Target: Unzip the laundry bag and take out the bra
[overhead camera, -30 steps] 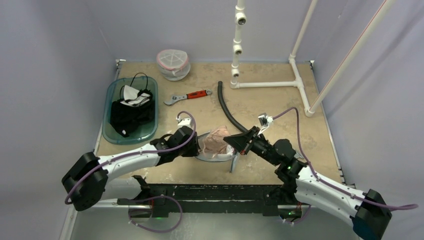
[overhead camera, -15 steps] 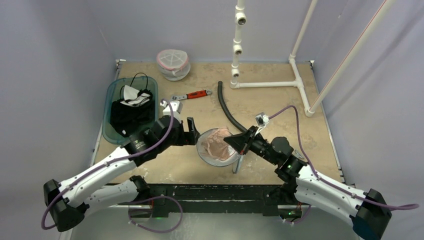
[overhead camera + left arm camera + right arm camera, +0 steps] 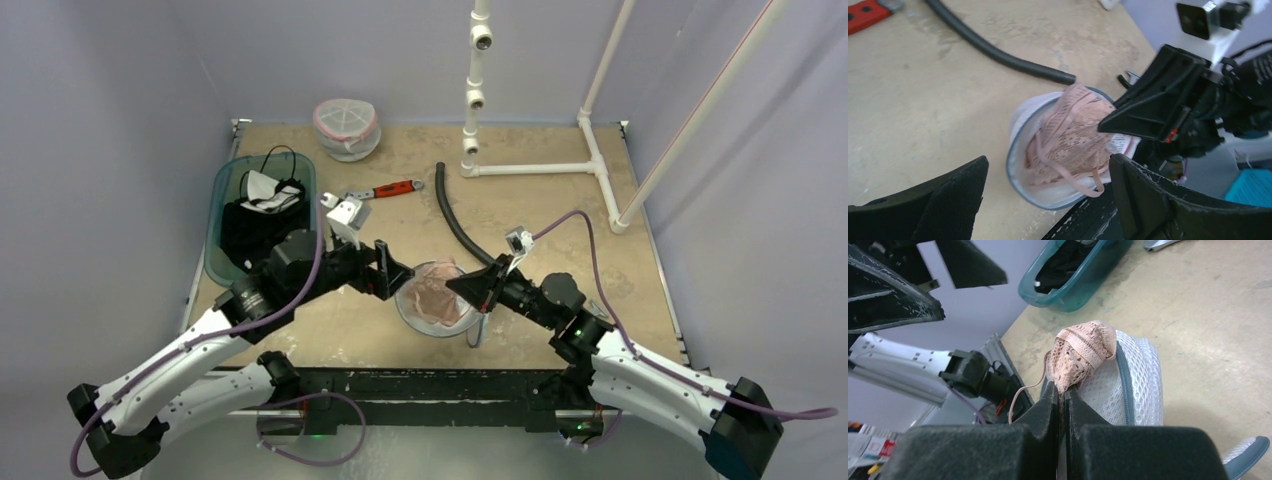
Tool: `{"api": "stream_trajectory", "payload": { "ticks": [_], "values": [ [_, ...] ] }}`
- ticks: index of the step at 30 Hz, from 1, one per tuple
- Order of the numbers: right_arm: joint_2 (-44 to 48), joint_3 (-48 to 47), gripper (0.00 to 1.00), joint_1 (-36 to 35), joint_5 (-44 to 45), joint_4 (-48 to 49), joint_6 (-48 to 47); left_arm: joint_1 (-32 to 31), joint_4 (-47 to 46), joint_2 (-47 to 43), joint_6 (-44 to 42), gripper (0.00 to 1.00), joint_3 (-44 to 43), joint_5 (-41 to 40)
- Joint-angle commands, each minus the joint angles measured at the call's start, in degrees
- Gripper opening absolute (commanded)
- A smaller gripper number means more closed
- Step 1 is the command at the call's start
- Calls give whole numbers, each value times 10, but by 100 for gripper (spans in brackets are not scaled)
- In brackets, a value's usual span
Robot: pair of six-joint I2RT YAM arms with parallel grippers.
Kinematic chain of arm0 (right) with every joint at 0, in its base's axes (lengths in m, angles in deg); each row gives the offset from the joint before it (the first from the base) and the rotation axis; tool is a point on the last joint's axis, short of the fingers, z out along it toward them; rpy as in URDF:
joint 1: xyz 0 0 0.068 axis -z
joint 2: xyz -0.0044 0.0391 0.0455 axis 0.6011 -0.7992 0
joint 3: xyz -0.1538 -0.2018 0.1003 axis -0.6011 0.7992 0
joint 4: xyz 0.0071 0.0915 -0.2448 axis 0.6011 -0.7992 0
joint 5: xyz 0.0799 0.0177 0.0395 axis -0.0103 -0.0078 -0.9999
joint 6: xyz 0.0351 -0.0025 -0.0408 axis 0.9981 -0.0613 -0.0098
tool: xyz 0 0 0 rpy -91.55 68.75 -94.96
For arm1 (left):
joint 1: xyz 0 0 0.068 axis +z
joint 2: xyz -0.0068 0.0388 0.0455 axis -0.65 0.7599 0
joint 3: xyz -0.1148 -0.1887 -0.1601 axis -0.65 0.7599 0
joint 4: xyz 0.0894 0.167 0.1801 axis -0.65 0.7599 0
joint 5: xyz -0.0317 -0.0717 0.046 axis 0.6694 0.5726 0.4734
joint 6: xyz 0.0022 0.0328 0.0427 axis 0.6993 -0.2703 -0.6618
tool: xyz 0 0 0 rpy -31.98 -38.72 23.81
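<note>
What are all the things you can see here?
laundry bag: one, white mesh, open, front middle of the table
bra: one, pink lace, sticking out of that bag
second mesh bag: one, white with a pink rim, far back
tub: one, teal, left side
clothes: a pile, black and white, in the tub
wrench: one, red handle, beside the tub
hose: one, black, behind the open bag
pipe frame: one, white, back right
table: one, tan
left gripper: open, near the bag
right gripper: shut on the bra
</note>
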Motion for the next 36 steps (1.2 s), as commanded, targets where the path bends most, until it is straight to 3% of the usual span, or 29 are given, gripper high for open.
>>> {"api": "stream_trajectory", "payload": {
  "ticks": [1,8,14,19,23,26,28,31,33,36],
  "values": [
    [0,-21,0,3,-65,57,-5,2,-104,50,-71,90,7,163],
    [10,-25,0,3,-97,63,-4,4,-136,129,-83,91,9,223],
    [14,-28,0,4,-104,63,-6,5,-160,136,-78,81,18,266],
    [11,-26,0,5,-104,72,-4,5,-189,153,-61,57,34,318],
    [11,-26,0,5,-97,76,0,4,-208,166,-48,49,43,347],
    [11,-28,0,5,-93,73,0,5,-208,166,-47,24,45,349],
    [12,-31,0,5,-92,68,-2,5,-205,162,-48,3,44,345],
    [13,-42,0,5,-85,38,-8,5,-201,150,-48,0,43,325],
    [15,-60,43,6,-77,-5,-22,5,-200,137,-44,0,44,294],
    [37,-91,88,6,-36,-99,-46,6,-194,119,-40,0,47,238]
  ]
}}
